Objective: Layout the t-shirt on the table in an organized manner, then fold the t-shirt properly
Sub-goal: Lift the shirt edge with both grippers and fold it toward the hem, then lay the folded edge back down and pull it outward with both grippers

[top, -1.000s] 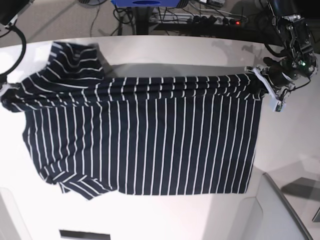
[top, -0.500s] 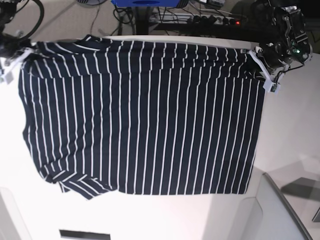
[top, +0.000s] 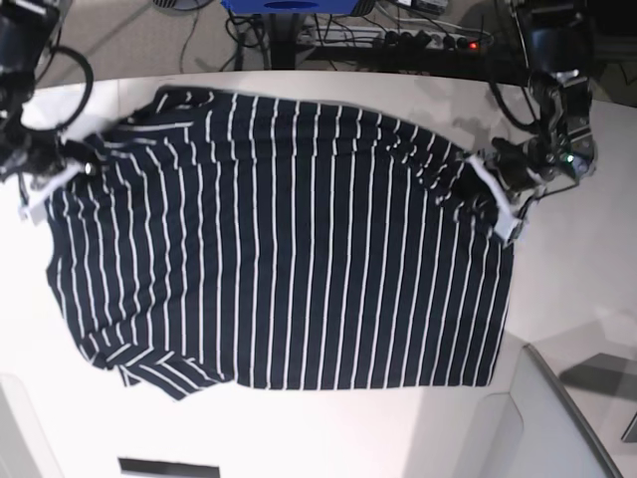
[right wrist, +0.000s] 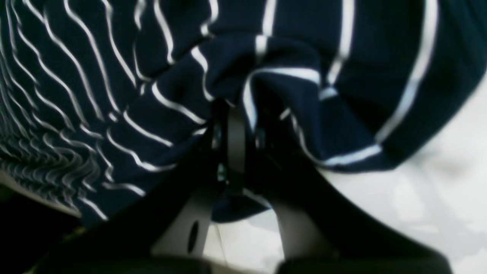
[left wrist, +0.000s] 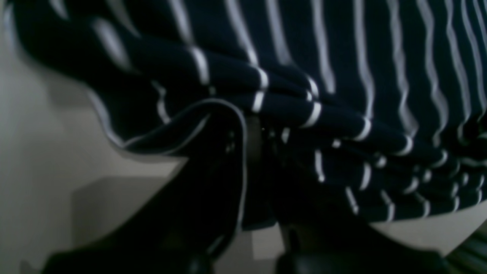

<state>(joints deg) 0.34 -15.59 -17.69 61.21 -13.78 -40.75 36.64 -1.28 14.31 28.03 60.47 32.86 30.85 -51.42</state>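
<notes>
Both grippers (top: pixel 495 194) (top: pixel 45 174) pinching t-shirt (top: pixel 289 249) corners

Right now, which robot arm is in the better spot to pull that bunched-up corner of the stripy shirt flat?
The left gripper, probably. It is shut on the t-shirt right at the wrinkled corner; the right gripper grips the opposite, smoother edge.

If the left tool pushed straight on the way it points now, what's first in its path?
Probably more of the dark navy white-striped cloth t-shirt: the left tool, shut on a bunched edge, points into the spread cloth. Depth is unclear; the white table lies beneath.
</notes>
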